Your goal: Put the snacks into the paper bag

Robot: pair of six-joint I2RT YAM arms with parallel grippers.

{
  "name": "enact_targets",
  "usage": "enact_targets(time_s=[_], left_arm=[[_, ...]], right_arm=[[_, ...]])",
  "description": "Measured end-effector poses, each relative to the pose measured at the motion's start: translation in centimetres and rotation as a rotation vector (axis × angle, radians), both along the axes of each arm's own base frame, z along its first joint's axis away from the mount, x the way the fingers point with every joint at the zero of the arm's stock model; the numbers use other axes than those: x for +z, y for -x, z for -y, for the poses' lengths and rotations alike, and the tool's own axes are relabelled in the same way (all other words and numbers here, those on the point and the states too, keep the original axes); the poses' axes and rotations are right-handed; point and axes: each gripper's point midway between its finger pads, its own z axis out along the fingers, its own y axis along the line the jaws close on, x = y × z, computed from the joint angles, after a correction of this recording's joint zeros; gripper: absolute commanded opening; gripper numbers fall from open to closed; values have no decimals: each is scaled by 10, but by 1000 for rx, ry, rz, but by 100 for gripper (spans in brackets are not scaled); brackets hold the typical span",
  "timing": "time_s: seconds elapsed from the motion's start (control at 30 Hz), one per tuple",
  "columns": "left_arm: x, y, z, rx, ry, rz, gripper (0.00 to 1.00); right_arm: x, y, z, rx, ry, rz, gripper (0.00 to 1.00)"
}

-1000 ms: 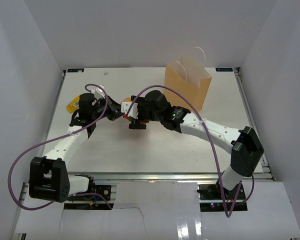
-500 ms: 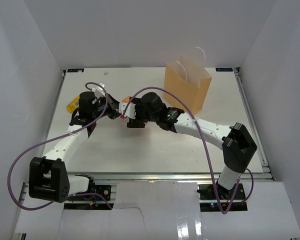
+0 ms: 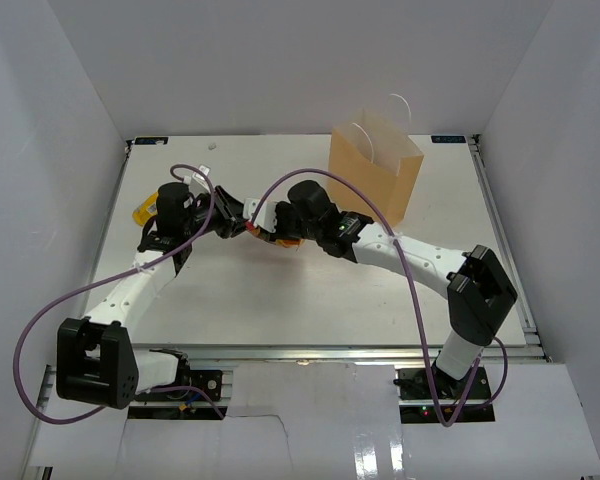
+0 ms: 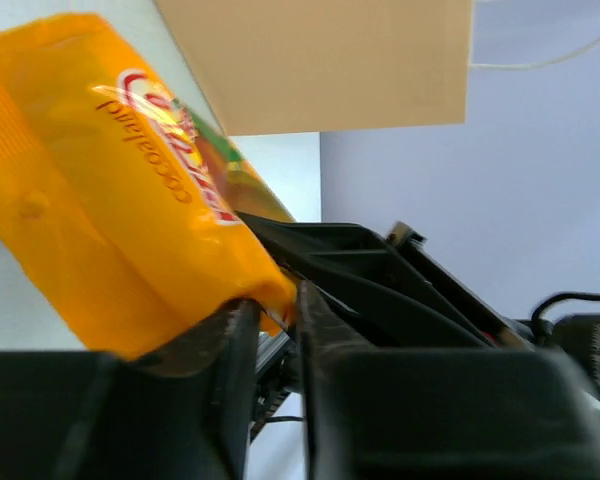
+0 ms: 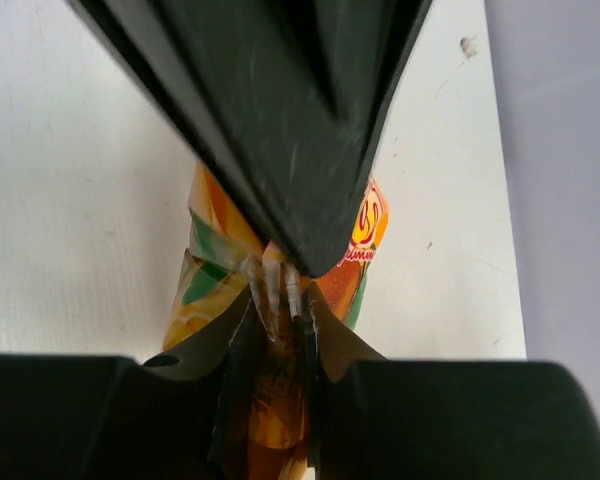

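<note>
Step in hand: I judged this a hand-over of one orange snack bag between the two arms, just left of the paper bag.
Left hand: the left hand was opening to let go of one corner of the packet. Its wrist view showed the foil still at the parting fingertips.
Right hand: the right hand was clamped on the other end, with the crimped seal caught between its fingers. The left hand's black fingers met it from above in that view.
Snack position: gripped by the right hand as the left let go, over the middle of the table, near the paper bag but not over its mouth. I couldn't tell whether its lower edge touched the table.
Paper bag: upright toward the far right of the table, handles up.
Other snacks: one yellow packet lay beside the left arm's wrist. I couldn't make out any others.
Next move: I reckoned the left hand had to finish releasing first. The right arm could then carry the packet over the bag's mouth and drop it in without knocking the bag over.
</note>
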Motion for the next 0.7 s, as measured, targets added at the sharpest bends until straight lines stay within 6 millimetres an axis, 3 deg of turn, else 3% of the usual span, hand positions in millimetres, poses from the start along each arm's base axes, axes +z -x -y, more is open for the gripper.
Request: enact_targets(time_s=[0.03, 0.2, 0.47, 0.6, 0.7], left_arm=[[4, 1, 1, -4, 5, 6, 44], [38, -2, 3, -18, 10, 89, 64], [117, -13, -16, 76, -110, 369, 80], [140, -8, -35, 167, -207, 470, 94], [149, 1, -51, 236, -269, 521, 96]], right_arm=[[-2, 0, 3, -4, 5, -13, 8], [-1, -1, 17, -25, -4, -72, 8], [8, 18, 29, 17, -10, -168, 8], [38, 8, 38, 3, -71, -175, 8], [84, -8, 48, -27, -155, -147, 8]])
